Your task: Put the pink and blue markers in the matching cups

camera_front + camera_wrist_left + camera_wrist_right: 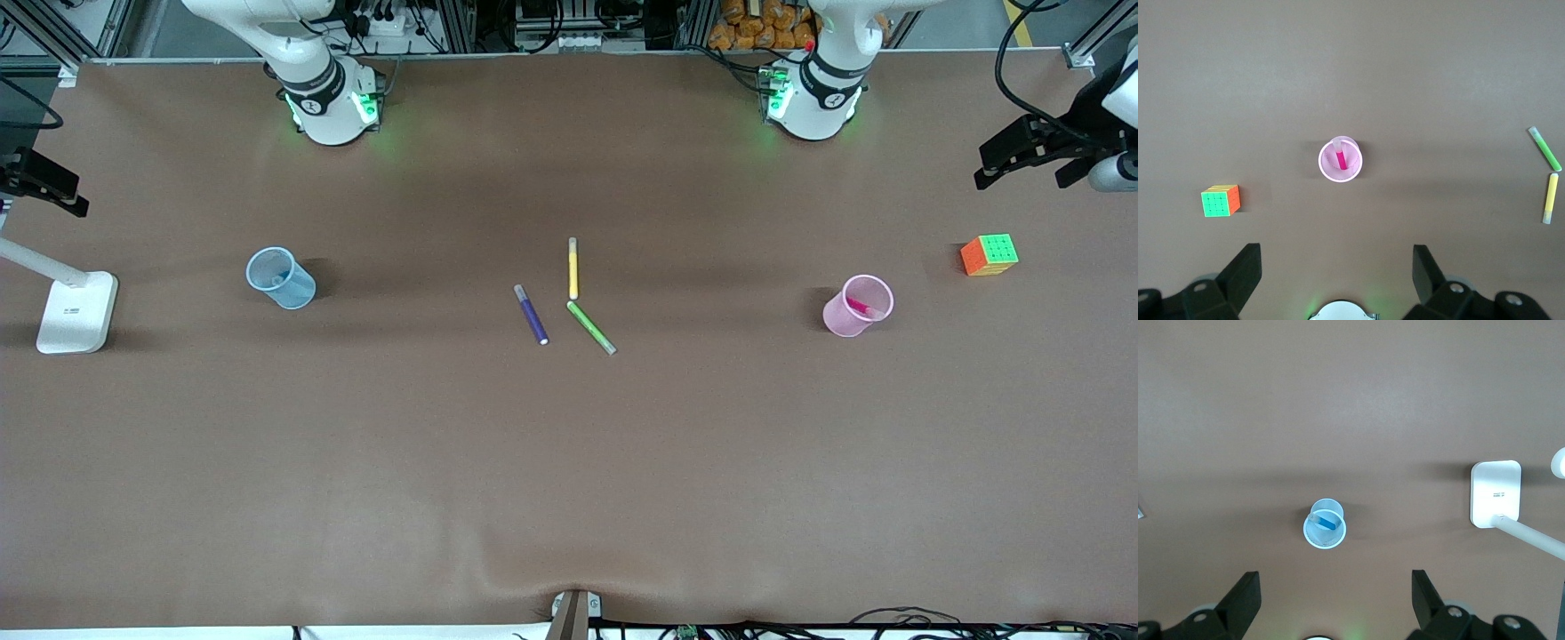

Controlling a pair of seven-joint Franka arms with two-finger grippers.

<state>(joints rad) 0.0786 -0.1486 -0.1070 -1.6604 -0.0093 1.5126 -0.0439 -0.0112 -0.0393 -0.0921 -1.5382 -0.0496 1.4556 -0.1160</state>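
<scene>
The pale pink cup (858, 305) stands toward the left arm's end of the table with the pink marker (861, 308) leaning inside it. They also show in the left wrist view: the cup (1340, 160), the marker (1340, 159). The light blue cup (280, 277) stands toward the right arm's end, and the right wrist view shows this cup (1325, 524) with the blue marker (1327, 519) inside. My left gripper (1336, 267) is open and empty, high over the table near the pink cup. My right gripper (1335, 590) is open and empty, high over the table near the blue cup. Both grippers show in the front view.
A purple marker (531, 315), a yellow marker (573, 268) and a green marker (591, 327) lie mid-table. A colour cube (989, 254) sits at the left arm's end. A white lamp base (77, 311) stands at the right arm's end.
</scene>
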